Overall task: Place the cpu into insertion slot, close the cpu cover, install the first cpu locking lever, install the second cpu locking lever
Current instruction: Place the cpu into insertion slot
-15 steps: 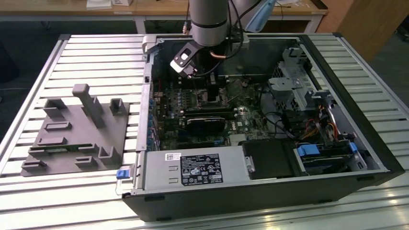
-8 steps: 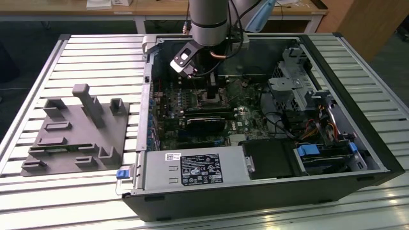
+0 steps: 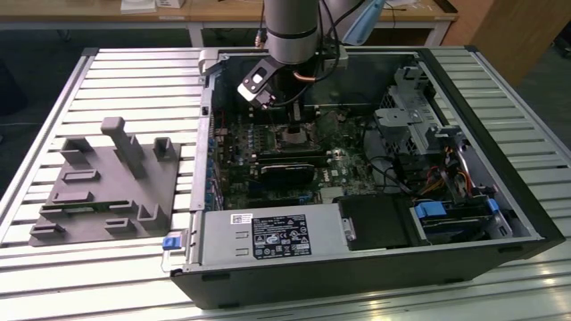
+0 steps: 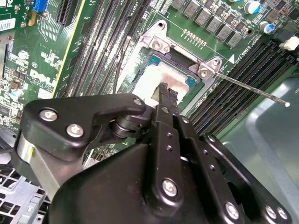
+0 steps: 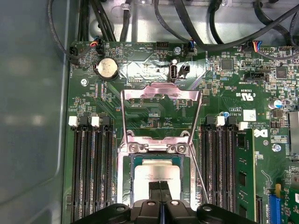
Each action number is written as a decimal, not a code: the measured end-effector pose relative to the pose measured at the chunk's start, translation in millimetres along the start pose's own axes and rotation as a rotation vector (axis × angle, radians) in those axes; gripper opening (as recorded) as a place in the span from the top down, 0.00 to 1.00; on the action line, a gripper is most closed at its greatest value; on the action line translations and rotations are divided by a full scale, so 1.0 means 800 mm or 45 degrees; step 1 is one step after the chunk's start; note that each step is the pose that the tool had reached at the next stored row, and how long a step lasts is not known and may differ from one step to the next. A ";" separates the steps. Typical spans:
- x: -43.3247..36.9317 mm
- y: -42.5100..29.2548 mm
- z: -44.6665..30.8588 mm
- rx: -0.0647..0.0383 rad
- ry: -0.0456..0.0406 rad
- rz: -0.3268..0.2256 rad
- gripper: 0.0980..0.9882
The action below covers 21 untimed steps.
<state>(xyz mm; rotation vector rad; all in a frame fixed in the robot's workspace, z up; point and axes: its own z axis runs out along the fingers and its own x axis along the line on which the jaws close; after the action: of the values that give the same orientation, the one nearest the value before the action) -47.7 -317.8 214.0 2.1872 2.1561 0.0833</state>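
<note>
Slatted metal table [image 3: 134, 73] carries the open case [image 3: 357, 281], and I reach down into it over the green board.

The cpu [image 5: 156, 170] lies flat inside the slot [image 5: 124, 177], grey face up. My fingers [image 5: 160, 185] are pressed together, tips on or just over the middle of the chip, and nothing is held between them. I judge this to be the tail of the placing step. To do it well I would keep any touch light and straight down. A sideways shove could drag the chip across the contacts or tilt one corner onto the rim. The chip should rest level, with an even margin on all sides.

The cpu is slightly longer than it is wide. In both wrist views its edges run parallel to the slot's silver rim, so it looks squarely aligned.

The cover [image 5: 161, 92] is open, swung back from its hinge on the side of the slot away from my fingers, and the board shows through its window. A thin lever [image 5: 198, 179] slants out from the corner beside that hinge, free of the slot. Dark memory slots [image 5: 91, 168] flank the slot on both sides.
</note>
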 end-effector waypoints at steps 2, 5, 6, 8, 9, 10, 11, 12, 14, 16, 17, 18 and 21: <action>0.000 0.0000 -0.0001 0.000 0.000 0.000 0.99; 0.000 0.0000 -0.0003 0.000 0.000 0.000 0.99; 0.000 0.0001 -0.0003 0.000 0.000 0.000 0.99; 0.000 0.0014 -0.0002 0.002 0.000 0.002 0.99; 0.000 0.0021 -0.0001 0.003 -0.001 0.006 0.99; 0.000 0.0025 0.0000 0.003 -0.001 0.010 0.99; 0.000 0.0027 0.0002 0.003 -0.002 0.018 0.99; 0.000 0.0027 0.0005 0.003 -0.002 0.027 0.99; 0.000 0.0027 0.0013 0.003 -0.005 0.058 0.99; 0.000 0.0027 0.0022 0.004 -0.008 0.094 0.99; 0.000 0.0026 0.0023 0.004 -0.010 0.108 0.99; 0.000 0.0026 0.0023 0.004 -0.010 0.110 0.99; 0.000 0.0026 0.0024 0.004 -0.010 0.110 0.99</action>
<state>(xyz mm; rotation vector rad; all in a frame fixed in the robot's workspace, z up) -45.5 -317.8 212.2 2.2786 2.0586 0.0762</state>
